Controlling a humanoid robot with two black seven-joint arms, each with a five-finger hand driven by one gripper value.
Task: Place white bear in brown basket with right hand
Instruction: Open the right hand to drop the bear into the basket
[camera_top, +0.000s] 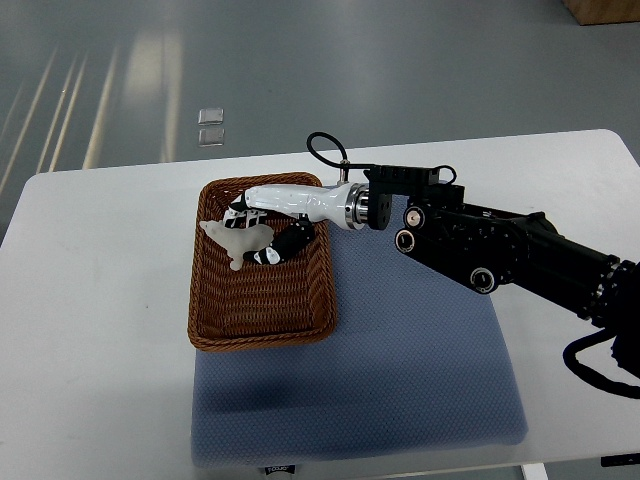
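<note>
The brown wicker basket (262, 305) stands on the left part of a blue-grey mat. My right arm comes in from the right edge, and its white hand (262, 228) reaches over the basket's far left corner. The white bear (238, 241) sits between the fingers, its head end showing over the basket's left rim. The black-tipped fingers (274, 250) curl against the bear's right side, while other fingers lie above it near the far rim. I cannot tell whether the bear touches the basket floor. The left arm does not show.
The blue-grey mat (400, 380) covers the middle and front of the white table (90, 330). The black forearm (500, 255) spans the table's right half. A small clear object (210, 125) lies on the floor beyond the table, and a cardboard box corner (605, 10) shows at top right.
</note>
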